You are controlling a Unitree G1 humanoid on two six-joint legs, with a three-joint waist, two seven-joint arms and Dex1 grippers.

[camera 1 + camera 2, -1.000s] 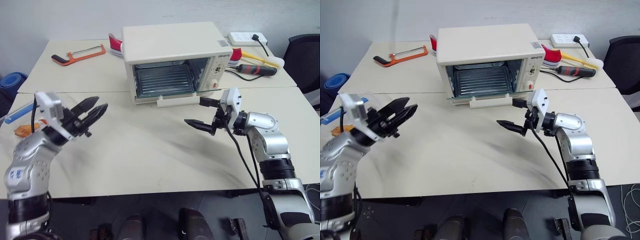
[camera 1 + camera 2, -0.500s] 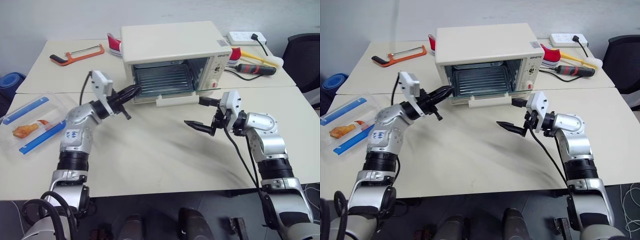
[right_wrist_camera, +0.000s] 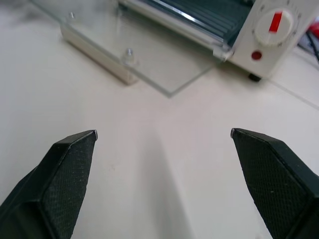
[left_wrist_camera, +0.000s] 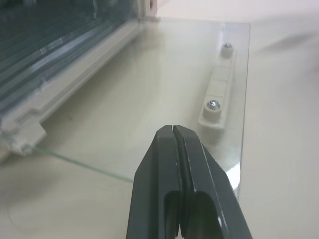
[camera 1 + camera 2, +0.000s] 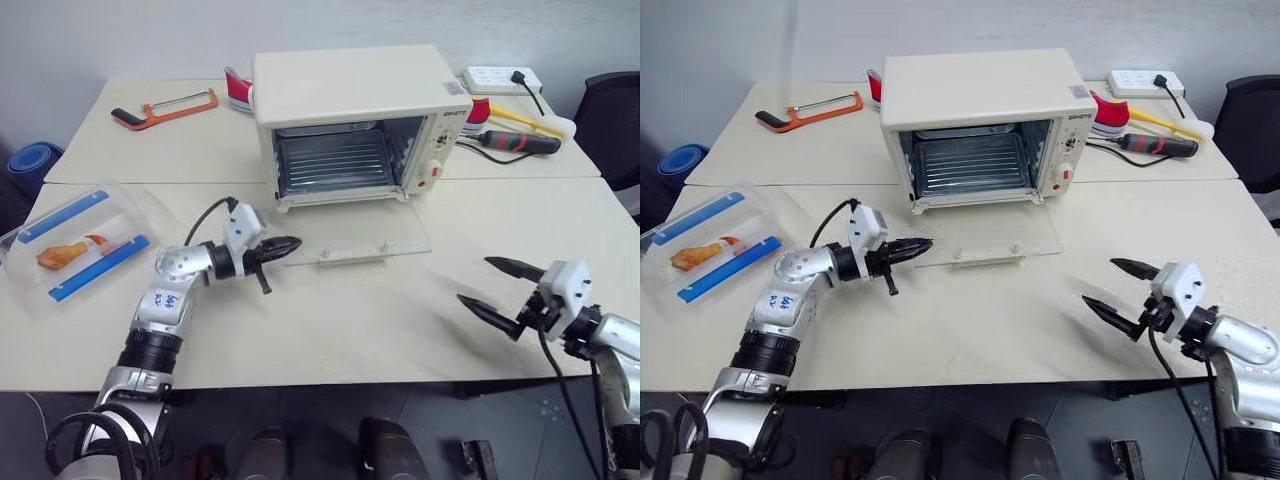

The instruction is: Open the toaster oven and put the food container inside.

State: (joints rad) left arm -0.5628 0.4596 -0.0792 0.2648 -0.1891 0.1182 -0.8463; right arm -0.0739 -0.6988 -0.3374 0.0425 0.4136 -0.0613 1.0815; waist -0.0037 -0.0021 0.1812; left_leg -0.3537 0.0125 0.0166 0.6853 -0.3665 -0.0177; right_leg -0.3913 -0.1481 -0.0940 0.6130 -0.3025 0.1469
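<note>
Cream tables [image 5: 120,150], grey wall [image 5: 120,40], black chair [image 5: 615,115]

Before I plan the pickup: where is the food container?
The food container lies on the table's left edge, left of the left gripper, well away from the toaster oven.

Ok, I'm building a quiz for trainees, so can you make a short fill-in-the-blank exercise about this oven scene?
1. The glass drop-down door of the cream-white boxy toaster oven lies ____ on the table.
2. The left end effector, at the door's left edge, is ____.
3. The right end effector is ____ and holds nothing.
4. The clear rectangular plastic food container with blue clips sits to the oven's ____.

Missing words: open; shut; open; left
</note>
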